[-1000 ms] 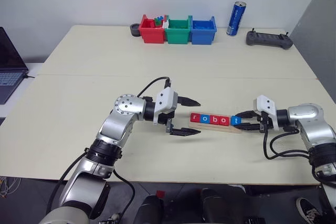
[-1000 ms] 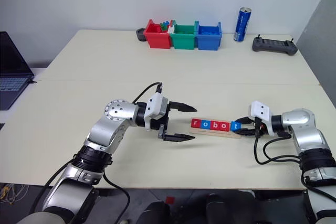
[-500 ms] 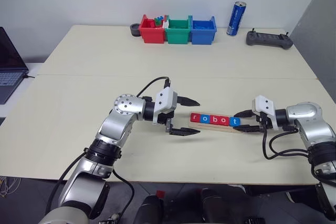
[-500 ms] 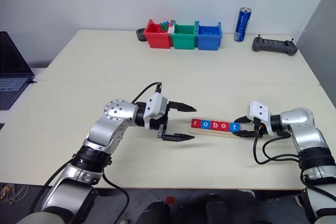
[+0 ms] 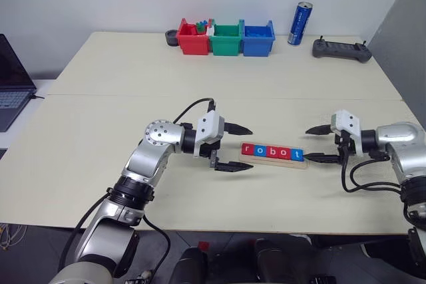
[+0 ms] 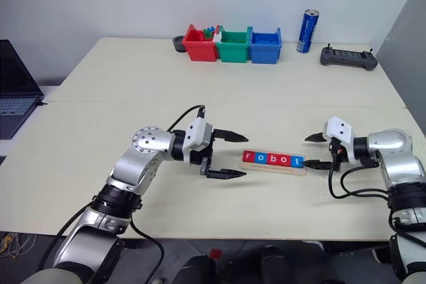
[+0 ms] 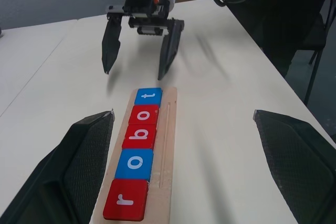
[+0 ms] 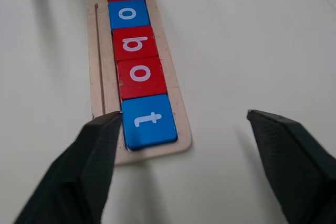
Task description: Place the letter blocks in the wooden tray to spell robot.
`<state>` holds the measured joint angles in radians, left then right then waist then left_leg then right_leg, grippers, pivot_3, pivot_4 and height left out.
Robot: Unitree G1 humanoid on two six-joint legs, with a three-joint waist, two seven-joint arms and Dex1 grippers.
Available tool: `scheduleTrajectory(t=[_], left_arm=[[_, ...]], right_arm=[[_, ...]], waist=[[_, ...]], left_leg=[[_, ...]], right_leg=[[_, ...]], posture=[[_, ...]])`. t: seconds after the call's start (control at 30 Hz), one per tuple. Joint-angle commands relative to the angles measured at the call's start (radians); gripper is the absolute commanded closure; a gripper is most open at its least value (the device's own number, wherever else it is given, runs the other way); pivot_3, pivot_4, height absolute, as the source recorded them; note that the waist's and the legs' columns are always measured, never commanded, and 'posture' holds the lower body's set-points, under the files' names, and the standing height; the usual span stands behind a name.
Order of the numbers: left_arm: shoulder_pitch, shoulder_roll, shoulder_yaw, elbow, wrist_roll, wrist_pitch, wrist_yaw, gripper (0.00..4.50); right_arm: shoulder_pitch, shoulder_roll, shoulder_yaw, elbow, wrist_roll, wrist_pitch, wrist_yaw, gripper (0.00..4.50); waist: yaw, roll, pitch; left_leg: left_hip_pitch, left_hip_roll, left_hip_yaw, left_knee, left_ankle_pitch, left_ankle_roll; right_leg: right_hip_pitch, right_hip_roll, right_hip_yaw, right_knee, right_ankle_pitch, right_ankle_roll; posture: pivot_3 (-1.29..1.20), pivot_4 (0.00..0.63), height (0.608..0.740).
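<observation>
Spelling "robot": 5 letter blocks (image 8: pixel 138 59) in wooden tray (image 8: pixel 181 124), both grippers' fingers (image 7: pixel 167 51) spread, empty.

Both arms are silver metal with black joints and looping black cables; each white wrist block carries a gripper of two black, pointed fingers.

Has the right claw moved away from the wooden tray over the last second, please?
Yes. The right claw has drawn back to the right and opened, clear of the wooden tray, leaving the t block in place.
</observation>
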<state>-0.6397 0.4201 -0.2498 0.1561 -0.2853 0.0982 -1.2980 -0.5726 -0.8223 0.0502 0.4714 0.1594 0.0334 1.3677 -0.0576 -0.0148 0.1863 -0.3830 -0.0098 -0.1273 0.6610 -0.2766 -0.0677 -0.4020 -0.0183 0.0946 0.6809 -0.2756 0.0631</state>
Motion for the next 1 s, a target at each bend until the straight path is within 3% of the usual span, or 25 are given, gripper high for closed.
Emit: scheduleTrajectory(t=[0.03,0.3,1.0], left_arm=[[-0.022,-0.005,0.009,-0.010,-0.001,-0.019,0.000,0.00],[-0.030,-0.013,0.009,-0.003,0.003,-0.026,0.000,0.00],[-0.021,-0.004,0.017,-0.022,0.003,-0.021,0.011,0.00]], right_arm=[[0.033,-0.018,-0.026,-0.030,0.010,-0.032,-0.004,1.67],[0.065,-0.005,-0.010,-0.007,-0.018,-0.091,-0.029,4.49],[0.057,0.040,0.035,-0.008,-0.046,-0.098,-0.045,4.49]], waist=[[-0.001,0.000,0.000],[-0.002,0.000,0.000],[-0.002,0.000,0.000]], left_leg=[[0.000,0.000,0.000,0.000,0.000,0.000],[0.000,0.000,0.001,0.000,0.000,0.000],[0.000,0.000,0.001,0.000,0.000,0.000]], right_leg=[[0.000,0.000,0.000,0.000,0.000,0.000],[0.000,0.000,0.000,0.000,0.000,0.000],[0.000,0.000,0.001,0.000,0.000,0.000]], posture=[[0.00,0.150,0.740],[0.00,0.150,0.740],[0.00,0.150,0.740]])
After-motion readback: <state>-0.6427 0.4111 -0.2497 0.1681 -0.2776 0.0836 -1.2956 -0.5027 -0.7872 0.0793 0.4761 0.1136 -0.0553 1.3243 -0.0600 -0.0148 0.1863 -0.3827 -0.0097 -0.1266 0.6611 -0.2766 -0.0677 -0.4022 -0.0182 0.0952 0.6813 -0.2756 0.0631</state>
